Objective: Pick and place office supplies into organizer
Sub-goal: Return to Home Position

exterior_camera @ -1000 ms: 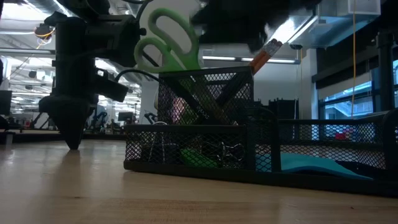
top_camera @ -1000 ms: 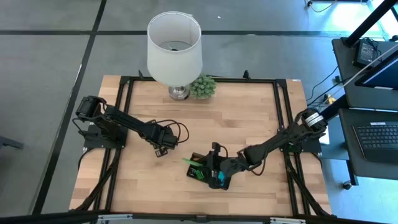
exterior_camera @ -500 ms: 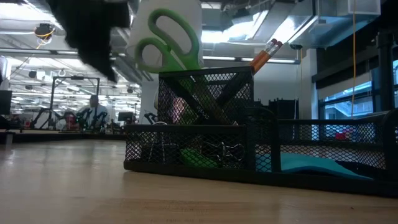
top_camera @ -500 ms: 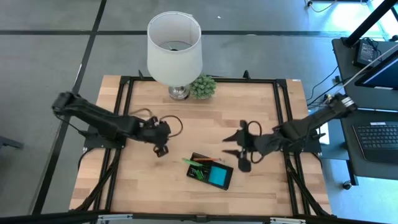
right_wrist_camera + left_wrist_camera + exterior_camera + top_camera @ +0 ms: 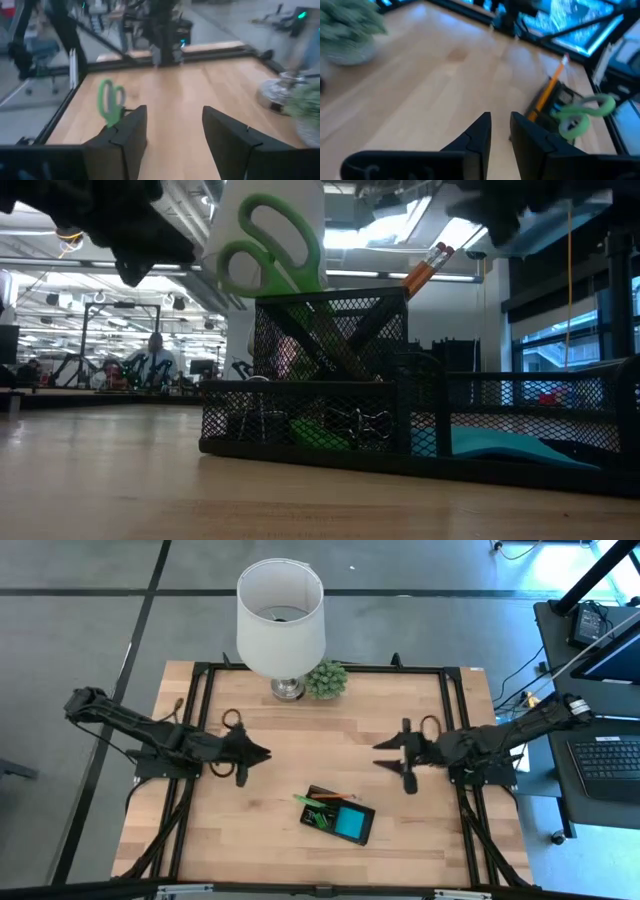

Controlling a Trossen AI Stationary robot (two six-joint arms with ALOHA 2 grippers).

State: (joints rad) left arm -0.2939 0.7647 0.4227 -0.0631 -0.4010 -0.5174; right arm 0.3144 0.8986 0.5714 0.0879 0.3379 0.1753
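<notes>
Find the left gripper (image 5: 258,752) poised above the left side of the worktop (image 5: 330,730), with fingers (image 5: 479,137) clenched to a slit around nothing. Look right of it, near the front middle, for the organizer (image 5: 480,405), well apart from both arms and already loaded. Count one pair of green scissors (image 5: 292,278) and what looks like two orange pencils (image 5: 425,268) leaning in the tall mesh cup. Add one blue pad (image 5: 350,826) flat in the low tray, and one green piece (image 5: 320,435) beside some black clips (image 5: 365,423) too tangled to number. Treat everything as light and stiff: take pencils mid-shaft, scissors just below the slick handle loops, the pad by its edges. Avoid nudging the mesh; probably slides easily. Farther right, find the right gripper (image 5: 385,754) poised above the worktop, with fingers (image 5: 125,135) spread and empty.
</notes>
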